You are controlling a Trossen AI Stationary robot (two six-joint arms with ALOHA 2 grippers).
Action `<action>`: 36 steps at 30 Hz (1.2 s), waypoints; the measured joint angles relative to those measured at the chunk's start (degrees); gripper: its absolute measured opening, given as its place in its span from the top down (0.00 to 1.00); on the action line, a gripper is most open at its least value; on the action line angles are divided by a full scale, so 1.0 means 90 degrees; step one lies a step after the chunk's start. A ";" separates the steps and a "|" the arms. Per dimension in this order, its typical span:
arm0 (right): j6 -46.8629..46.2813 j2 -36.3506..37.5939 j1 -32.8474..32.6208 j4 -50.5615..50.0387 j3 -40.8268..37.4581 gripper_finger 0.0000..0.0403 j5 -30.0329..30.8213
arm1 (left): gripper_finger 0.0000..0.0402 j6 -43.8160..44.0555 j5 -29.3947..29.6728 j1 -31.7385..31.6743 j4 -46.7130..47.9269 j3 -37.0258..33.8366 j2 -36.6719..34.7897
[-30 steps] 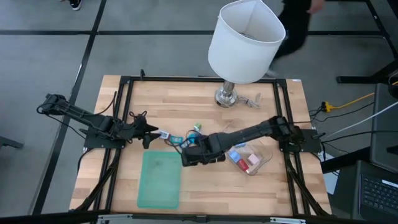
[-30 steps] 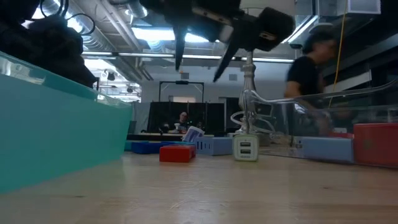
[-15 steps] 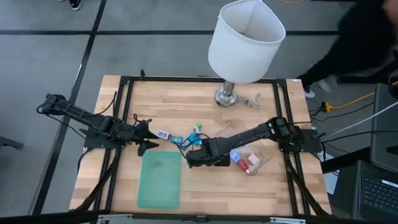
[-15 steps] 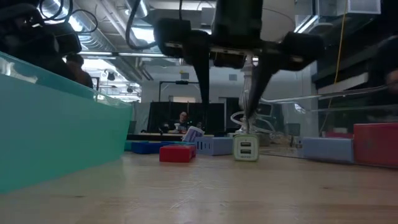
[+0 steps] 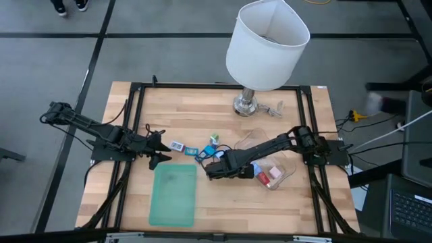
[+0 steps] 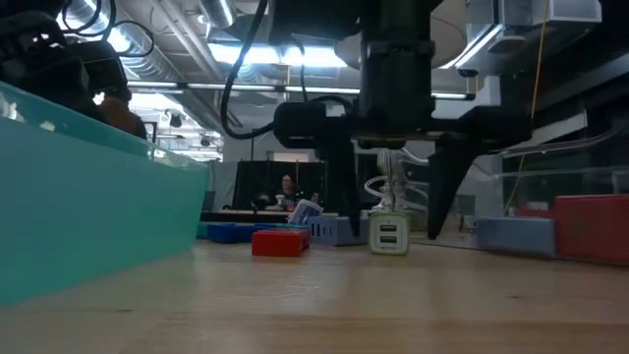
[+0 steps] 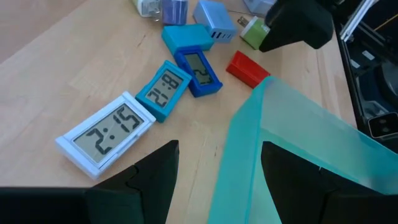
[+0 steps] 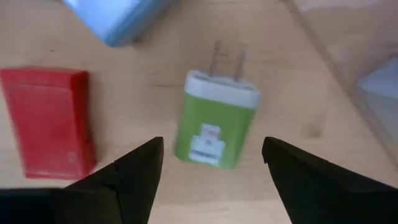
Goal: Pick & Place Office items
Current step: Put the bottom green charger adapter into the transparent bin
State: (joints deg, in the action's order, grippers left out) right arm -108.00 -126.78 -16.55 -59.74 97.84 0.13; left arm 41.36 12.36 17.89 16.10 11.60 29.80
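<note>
The pale butcher-block wooden table (image 5: 223,115) carried everything, with a white-shaded lamp on a chrome base (image 5: 264,47) at its far edge, well beyond both grippers. The flat green rectangular tray (image 5: 173,194) lay just ahead of and beside the left gripper (image 5: 157,146), its translucent rim crossing that arm's wrist view close to the fingers. The clear plastic tub (image 5: 273,169) sat directly behind the right gripper (image 5: 210,167), under its forearm, with a red and a blue piece inside.

The right gripper hung low over the table with its fingers spread wide and nothing between them. Straight ahead of it, between the finger lines, lay a small green-and-white plug charger (image 8: 214,122) on its side, prongs pointing away; a red rectangular block (image 8: 50,121) lay just beside one finger.

The left gripper waited at the table's left side, fingers partly apart and holding nothing. Before it lay a white digital clock (image 7: 106,137), a teal one (image 7: 163,89) and a blue one (image 7: 199,71), close together.
</note>
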 joint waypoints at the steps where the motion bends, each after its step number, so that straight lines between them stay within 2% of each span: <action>1: -0.0003 0.0001 0.0023 0.0065 -0.0039 0.29 0.0014 | 0.44 0.0002 0.0000 0.0002 0.0002 0.0000 0.0001; 6: -0.0096 0.0030 0.0139 0.0209 -0.0154 0.31 0.0091 | 0.44 0.0098 0.0007 0.0002 0.0059 0.0000 0.0001; 11: -0.0097 0.0032 0.0299 0.0184 -0.0172 0.37 0.0300 | 0.44 0.0154 0.0012 0.0002 0.0118 0.0000 -0.0001; 16: 0.0048 0.0029 0.0413 0.0228 -0.0175 0.47 0.0342 | 0.44 0.0217 0.0015 0.0000 0.0214 0.0000 -0.0001; 22: 0.0242 0.0029 0.0451 0.0450 -0.0173 0.65 0.0137 | 0.44 0.0270 0.0053 0.0002 0.0211 0.0000 -0.0002; 31: 0.0307 0.0126 0.0426 0.1035 -0.0061 0.65 0.0154 | 0.44 0.0343 0.0236 0.0000 0.0130 0.0000 0.0000; 36: 0.0415 0.0486 0.0339 0.0874 0.0722 0.65 0.0766 | 0.44 0.0338 0.0290 0.0001 -0.0189 0.0000 -0.0002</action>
State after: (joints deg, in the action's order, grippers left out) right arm -104.27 -122.41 -13.49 -51.88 104.34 7.02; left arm 44.40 14.97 17.90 14.39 11.60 29.78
